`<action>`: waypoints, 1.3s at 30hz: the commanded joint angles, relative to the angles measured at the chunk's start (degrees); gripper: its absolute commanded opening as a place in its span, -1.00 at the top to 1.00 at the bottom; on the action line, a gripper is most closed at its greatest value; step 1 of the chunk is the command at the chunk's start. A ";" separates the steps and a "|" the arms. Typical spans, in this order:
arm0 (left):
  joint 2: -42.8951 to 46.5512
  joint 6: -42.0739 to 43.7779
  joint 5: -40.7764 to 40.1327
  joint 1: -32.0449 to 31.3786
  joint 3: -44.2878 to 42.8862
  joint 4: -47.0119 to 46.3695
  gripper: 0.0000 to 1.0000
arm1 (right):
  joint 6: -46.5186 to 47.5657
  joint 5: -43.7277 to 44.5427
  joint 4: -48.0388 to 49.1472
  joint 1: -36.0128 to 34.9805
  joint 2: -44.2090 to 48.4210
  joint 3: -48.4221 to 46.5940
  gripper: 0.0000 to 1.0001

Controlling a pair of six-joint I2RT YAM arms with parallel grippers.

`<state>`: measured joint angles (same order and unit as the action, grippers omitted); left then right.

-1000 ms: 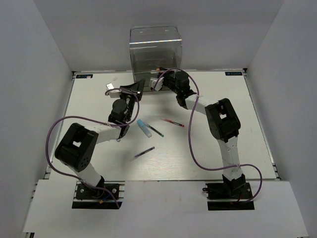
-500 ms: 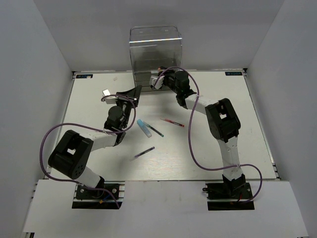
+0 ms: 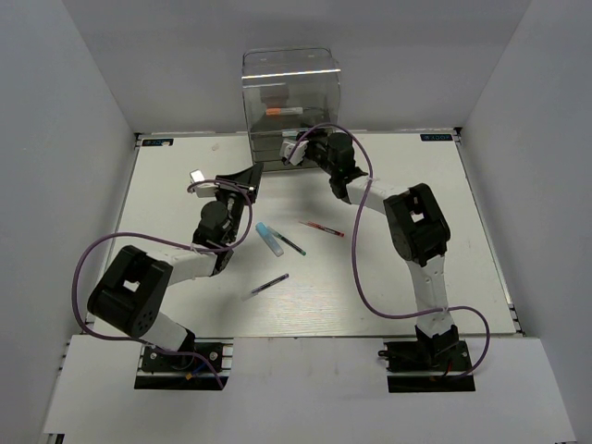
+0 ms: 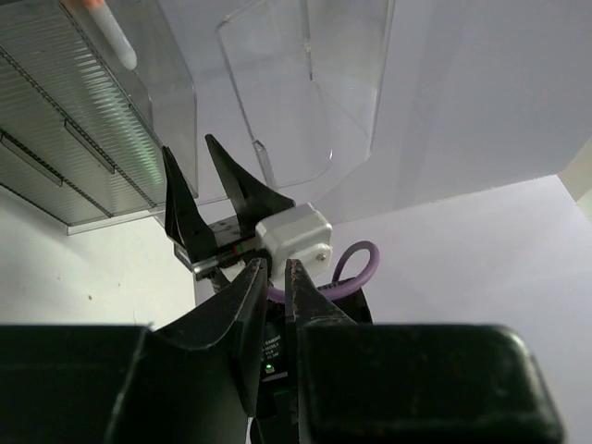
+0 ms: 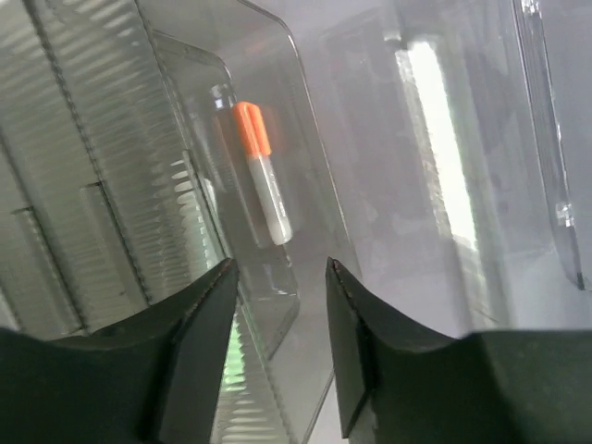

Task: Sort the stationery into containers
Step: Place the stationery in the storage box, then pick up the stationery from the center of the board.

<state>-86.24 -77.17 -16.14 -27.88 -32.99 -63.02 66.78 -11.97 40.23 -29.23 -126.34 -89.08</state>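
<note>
The clear plastic drawer box stands at the table's far middle. An orange-capped pale marker lies in one of its upper drawers; it also shows in the right wrist view behind the clear drawer wall. My right gripper is open and empty just in front of the box. My left gripper is shut and empty, a little left of and below the box. On the table lie a light-blue-capped marker, a dark pen, a red pen and another dark pen.
In the left wrist view the box's ribbed drawers are at upper left, with the right gripper's open fingers and its white camera block straight ahead. Purple cables loop over the table. White walls enclose the table on three sides.
The orange-capped marker now shows inside the box's upper drawer. My left gripper has drawn back from the box, down and to the left. The right gripper stays at the box front.
</note>
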 commanded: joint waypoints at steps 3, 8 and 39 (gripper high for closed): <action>3.27 0.79 -1.09 -0.16 1.26 0.09 0.49 | -4.81 -4.62 5.47 0.49 9.26 4.87 0.06; 3.88 0.79 -1.09 -0.16 1.79 0.62 0.49 | -5.17 -7.63 6.70 0.32 13.48 11.28 0.09; 29.98 11.34 -3.18 0.37 -8.47 78.23 -0.60 | -37.06 -30.57 -63.49 -5.29 32.58 14.11 0.52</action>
<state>-61.30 -68.25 -15.42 -27.86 -36.86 -8.82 36.45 -37.76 -8.51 -31.73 -90.91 -72.62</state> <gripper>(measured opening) 0.777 0.230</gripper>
